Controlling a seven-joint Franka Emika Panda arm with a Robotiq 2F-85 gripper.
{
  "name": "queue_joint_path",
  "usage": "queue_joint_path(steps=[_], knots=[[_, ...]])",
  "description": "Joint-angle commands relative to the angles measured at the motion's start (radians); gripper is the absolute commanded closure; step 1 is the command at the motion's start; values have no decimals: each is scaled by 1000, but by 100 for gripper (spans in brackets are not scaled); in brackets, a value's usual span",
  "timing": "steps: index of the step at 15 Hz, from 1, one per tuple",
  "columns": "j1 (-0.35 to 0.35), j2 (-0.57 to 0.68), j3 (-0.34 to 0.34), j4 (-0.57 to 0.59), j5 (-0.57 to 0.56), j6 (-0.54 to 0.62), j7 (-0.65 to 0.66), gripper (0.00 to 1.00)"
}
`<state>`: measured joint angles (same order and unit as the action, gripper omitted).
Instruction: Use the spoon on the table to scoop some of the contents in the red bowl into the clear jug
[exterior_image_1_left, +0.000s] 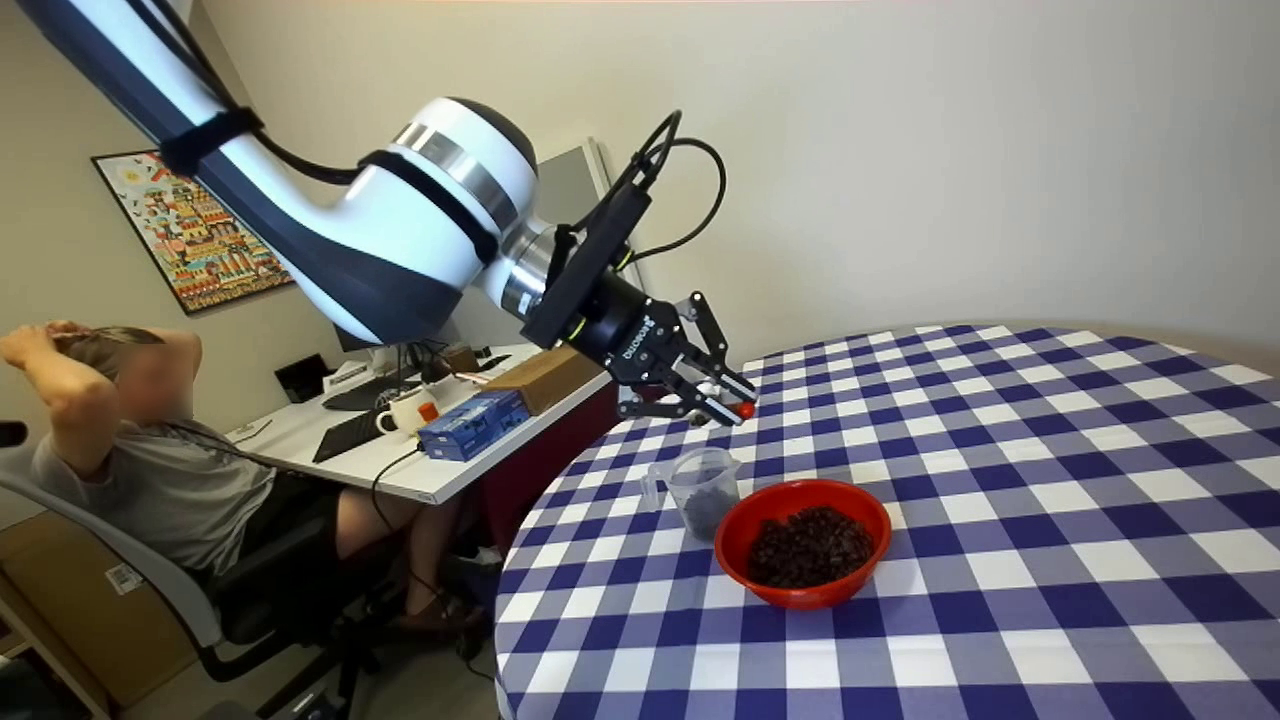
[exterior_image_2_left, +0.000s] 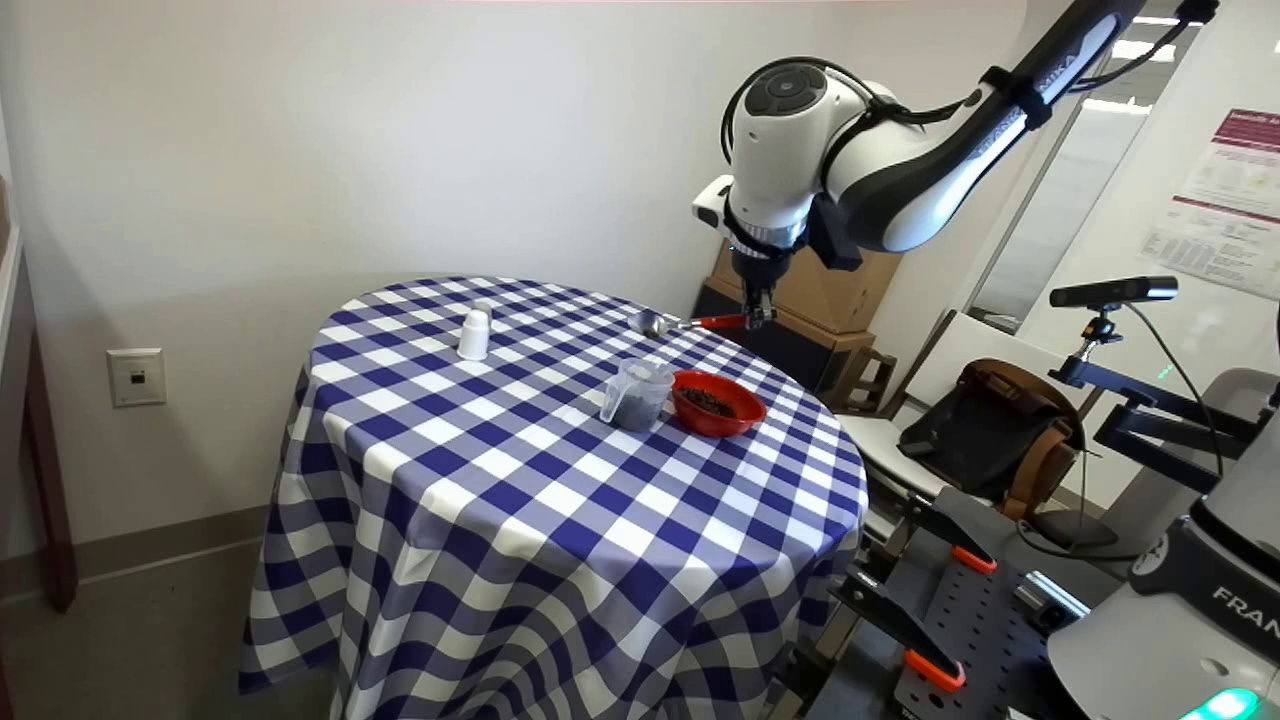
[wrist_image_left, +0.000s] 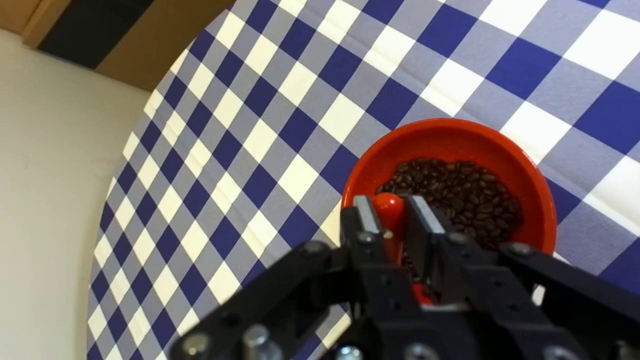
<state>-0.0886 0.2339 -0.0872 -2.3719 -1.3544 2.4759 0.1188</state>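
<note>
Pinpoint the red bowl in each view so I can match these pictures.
In an exterior view: red bowl, lower half, right of centre.
In an exterior view: red bowl, slightly right of centre, just below mid-height.
Wrist view: red bowl, right of centre, partly behind the pincer.
Shared landmark: the checkered cloth under it.

The red bowl looks like smooth, glossy plastic. Inside it, the coffee beans have a soft sheen. Beside it, the clear jug is smooth. Beneath it, the worktop wears matt, faintly creased cloth. Higher than it, the spoon pairs shiny metal with a glossy handle; the tool is mostly matt.
</note>
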Motion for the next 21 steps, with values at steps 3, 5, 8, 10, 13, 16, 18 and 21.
queue_joint_path(steps=[3, 5, 8, 10, 13, 16, 18, 21], knots=[[-7, -24, -3, -19, -138, 36, 94, 93], [-10, -22, -1, -18, -168, 35, 115, 93], [-13, -23, -2, -15, -235, 42, 157, 93], [-16, -23, -1, -15, -281, 44, 186, 93], [-22, -21, 3, -17, -329, 43, 219, 93], [-26, -20, 5, -17, -346, 39, 233, 93], [-27, -20, 7, -18, -343, 36, 234, 93], [-32, -8, 10, -22, -129, -13, 137, 93]])
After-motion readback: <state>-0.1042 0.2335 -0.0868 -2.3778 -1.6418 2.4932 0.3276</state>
